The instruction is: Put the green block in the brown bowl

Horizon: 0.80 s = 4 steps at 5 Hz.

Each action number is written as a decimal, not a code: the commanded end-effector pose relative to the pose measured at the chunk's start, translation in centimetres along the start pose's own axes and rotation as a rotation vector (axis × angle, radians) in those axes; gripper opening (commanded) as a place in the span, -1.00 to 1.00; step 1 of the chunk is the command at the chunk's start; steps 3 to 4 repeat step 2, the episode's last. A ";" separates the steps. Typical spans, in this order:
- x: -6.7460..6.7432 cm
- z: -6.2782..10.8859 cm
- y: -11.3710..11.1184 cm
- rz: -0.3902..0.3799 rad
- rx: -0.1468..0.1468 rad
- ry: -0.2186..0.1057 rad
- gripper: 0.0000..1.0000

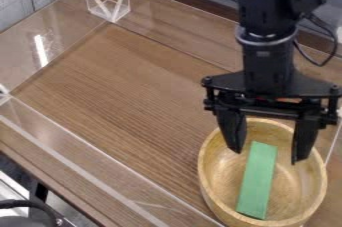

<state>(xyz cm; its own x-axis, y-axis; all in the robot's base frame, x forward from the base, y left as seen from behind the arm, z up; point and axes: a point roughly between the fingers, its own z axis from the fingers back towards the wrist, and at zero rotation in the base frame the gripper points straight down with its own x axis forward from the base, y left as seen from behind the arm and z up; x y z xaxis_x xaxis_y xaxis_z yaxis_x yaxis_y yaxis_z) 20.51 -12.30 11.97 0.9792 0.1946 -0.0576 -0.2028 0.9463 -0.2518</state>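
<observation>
A long flat green block [258, 182] lies inside the brown bowl [214, 184] at the lower right of the wooden table, one end resting against the bowl's near wall. Just above the bowl's far rim hangs my black gripper [271, 141], pointing down. It is open, with one finger [235, 135] on the left and the other on the right, spread wide over the block's upper end. Nothing is held between the fingers, and they look clear of the block.
Clear plastic walls [54, 136] fence the wooden table [120, 81] along the left and front. A small clear stand [107, 4] sits at the back left. Cables trail behind the arm at the upper right.
</observation>
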 end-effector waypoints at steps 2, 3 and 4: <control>-0.4 0.2 0.0 -0.038 -0.025 -0.011 1.00; -0.4 0.2 0.0 -0.038 -0.025 -0.011 1.00; -0.4 0.2 0.0 -0.038 -0.025 -0.011 1.00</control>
